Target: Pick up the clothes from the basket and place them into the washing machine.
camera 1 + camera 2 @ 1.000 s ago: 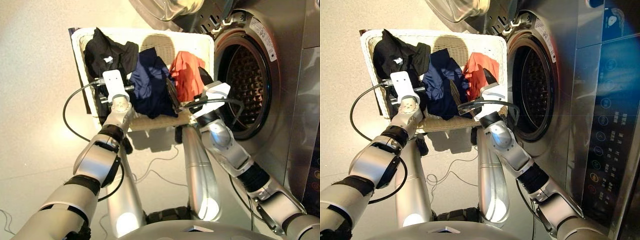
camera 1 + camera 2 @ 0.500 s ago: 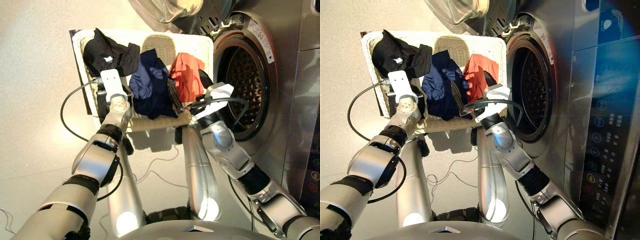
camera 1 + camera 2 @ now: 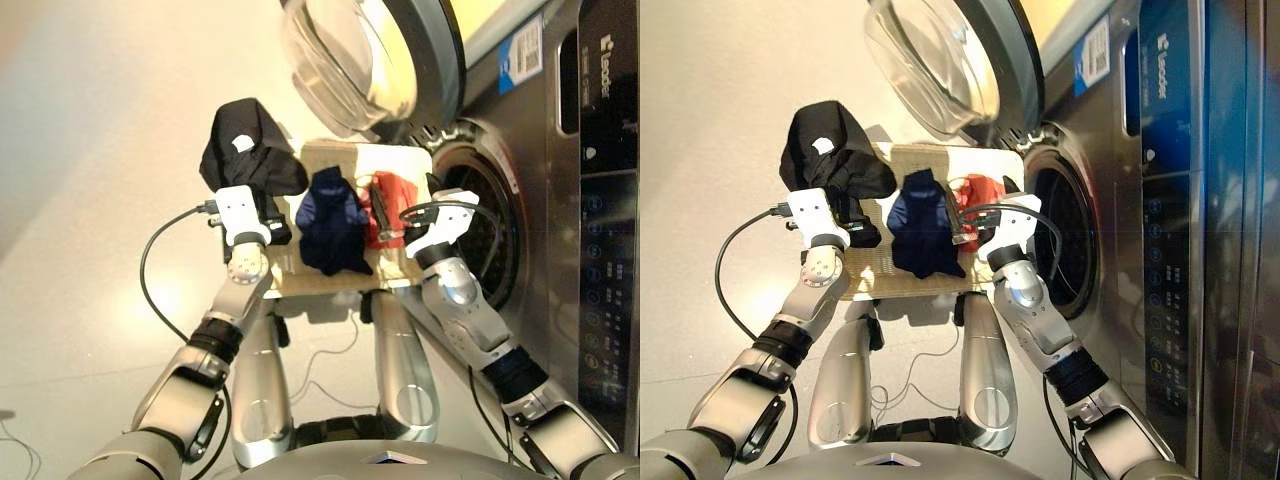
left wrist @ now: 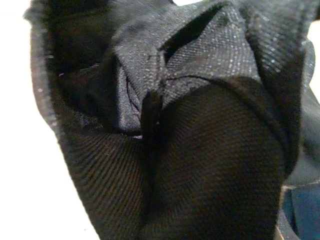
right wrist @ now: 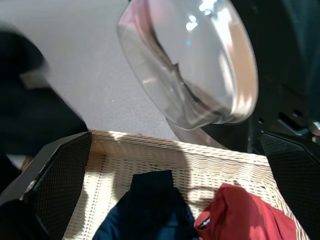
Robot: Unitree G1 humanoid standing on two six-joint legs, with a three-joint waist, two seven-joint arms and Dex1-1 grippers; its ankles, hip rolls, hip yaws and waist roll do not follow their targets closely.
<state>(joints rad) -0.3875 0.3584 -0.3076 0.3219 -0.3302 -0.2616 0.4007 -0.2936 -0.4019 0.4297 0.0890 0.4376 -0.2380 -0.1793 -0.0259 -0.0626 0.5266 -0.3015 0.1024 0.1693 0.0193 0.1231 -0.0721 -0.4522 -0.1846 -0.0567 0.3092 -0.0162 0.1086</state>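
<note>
On the washing machine [image 3: 585,200] we read part of a white brand word at the top of its dark control panel [image 3: 607,170]; its letters look like "Leader" but we cannot be sure. A blue-and-white sticker [image 3: 519,55] sits on the grey front above the drum hole [image 3: 487,245], its print too small to read. The black garment [image 3: 248,150] carries a small white tag [image 3: 241,143], also unreadable.

The round porthole door [image 3: 365,60] stands swung open above the basket [image 3: 395,157], its clear glass bowl bulging toward us inside a dark rim. The drum hole lies just right of the basket, ringed in bright metal, with a perforated drum wall inside. A black cable [image 3: 160,265] loops off our left wrist over the pale floor [image 3: 90,200].

The basket is cream woven material, flat and low-rimmed. In it lie the dark navy garment [image 3: 333,225], crumpled in the middle, and the red-orange garment [image 3: 386,210] beside it, toward the machine.

Our left gripper [image 3: 245,205] has the black garment bunched above it, raised over the basket's left edge; the left wrist view is filled with the black twill cloth [image 4: 190,150], so we cannot tell how its fingers stand. Our right gripper [image 5: 170,165] is spread wide, its black textured fingers [image 5: 57,175] far apart with nothing between them, over the basket near the red-orange garment.
</note>
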